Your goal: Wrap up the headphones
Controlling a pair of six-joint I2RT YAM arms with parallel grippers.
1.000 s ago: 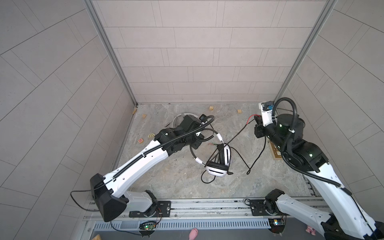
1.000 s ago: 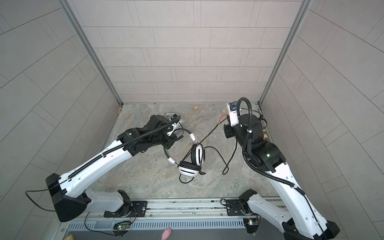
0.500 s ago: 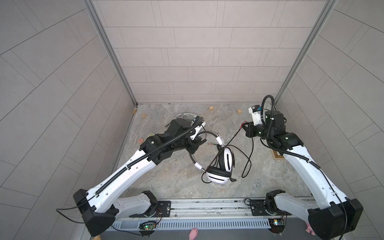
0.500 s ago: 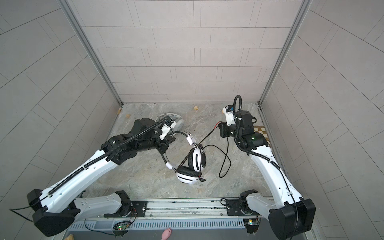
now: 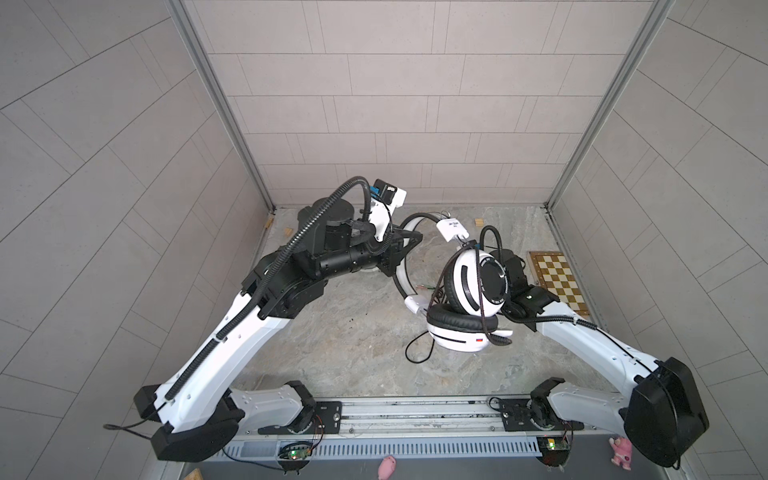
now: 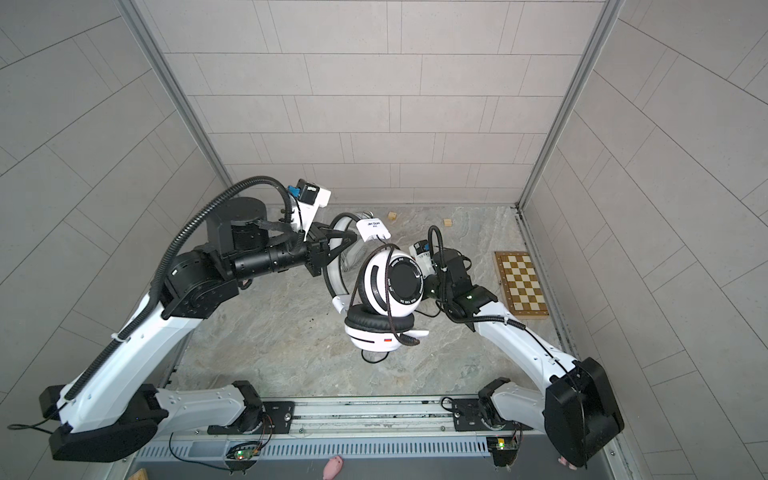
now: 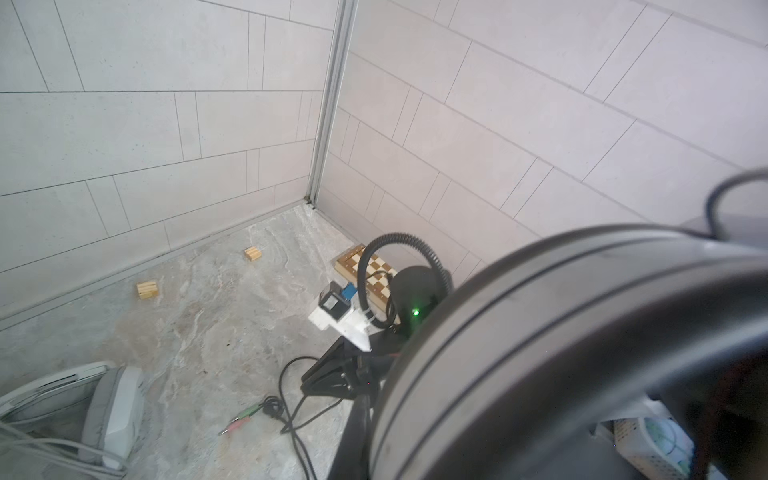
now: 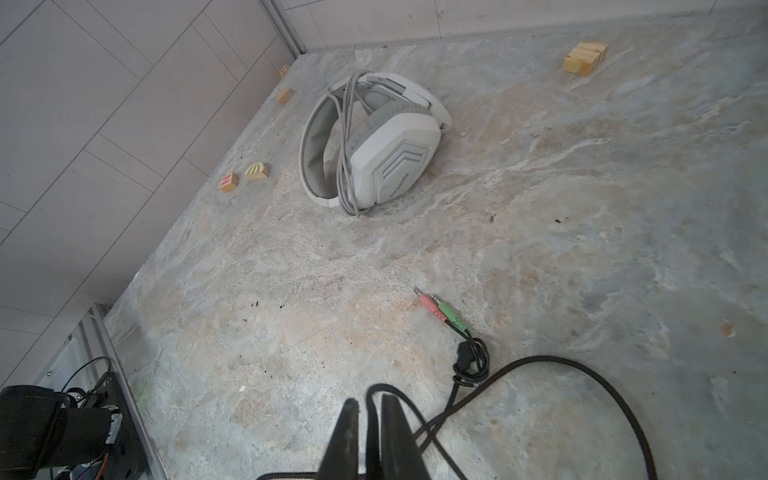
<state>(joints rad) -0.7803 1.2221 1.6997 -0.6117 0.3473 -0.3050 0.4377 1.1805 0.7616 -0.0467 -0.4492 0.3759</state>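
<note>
The black-and-white headset (image 5: 469, 286) hung in the air above the middle of the marble table (image 8: 582, 208), lifted close to the camera in both top views. The left gripper (image 5: 405, 253) was clamped shut on its white headband, which curved down from the jaws to the two earcups. One cup stood upright, white with black stripes and a black round plate ringed with white lettering. The other (image 6: 380, 332) lay beneath it with its black padded cushion turned up and a small red-and-blue mark on its white shell. A white slider block (image 5: 451, 228) with printed letters sat at the top of the band, thin black wires ran along it, and a black boom microphone (image 5: 498, 338) stuck out beside the lower cup. Strands of the black cable (image 8: 582, 365) crossed over the upright cup, and the rest dropped to the table, where it lay in loose loops ending in pink and green plugs (image 8: 436, 309).

The right gripper (image 8: 370, 399) sat low over the table, hidden behind the earcups in both top views. Its jaws stood only a narrow slit apart with the black cable running through; whether they pinched it could not be told.

The white headset (image 8: 390, 158) lay on the table toward the back left corner, its grey cable wound around headband and cups.
</note>
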